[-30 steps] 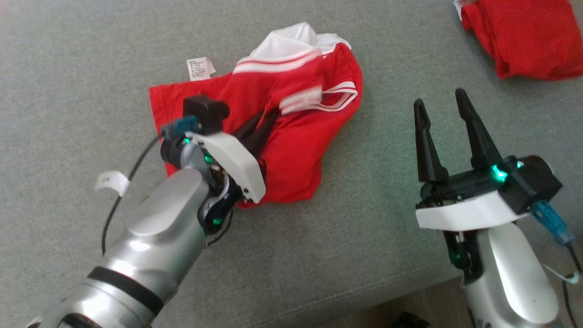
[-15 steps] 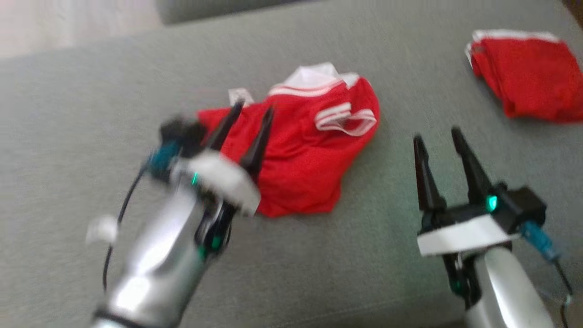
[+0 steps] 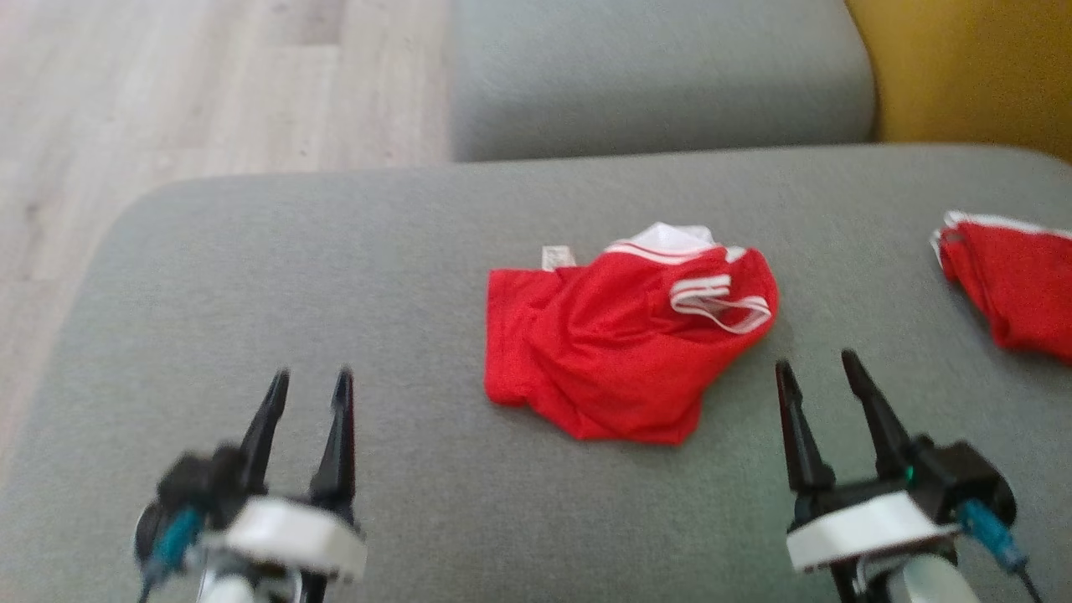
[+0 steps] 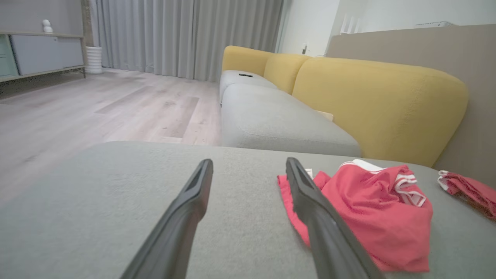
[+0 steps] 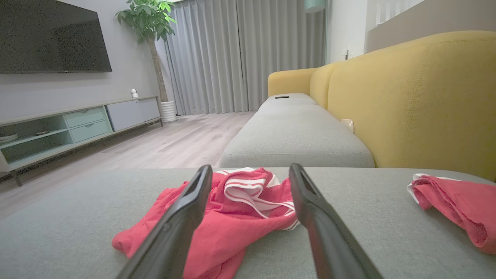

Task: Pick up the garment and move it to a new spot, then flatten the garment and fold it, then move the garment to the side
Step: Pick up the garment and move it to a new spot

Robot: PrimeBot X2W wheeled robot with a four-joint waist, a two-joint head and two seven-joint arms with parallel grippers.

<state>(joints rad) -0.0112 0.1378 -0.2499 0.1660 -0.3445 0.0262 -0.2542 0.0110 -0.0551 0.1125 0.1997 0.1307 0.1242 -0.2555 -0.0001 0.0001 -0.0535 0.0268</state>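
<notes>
Head view gives us the crumpled red garment [image 3: 624,352] lying mid-seat on the grey sofa [image 3: 335,276], between our left gripper [image 3: 311,374] and right gripper [image 3: 816,362], both spread wide and empty, so pinching only one loose fold could, we judge, drag it along in a bunch.

A grey seat cushion [image 3: 335,293] carries everything. Near its middle lies the garment [image 3: 620,352], red with white stripes, crumpled in a loose heap, with a small white label [image 3: 557,256] at its far edge. Well apart, by the cushion's right side, lies a second red garment [image 3: 1013,289], a compact white-trimmed bundle.
</notes>
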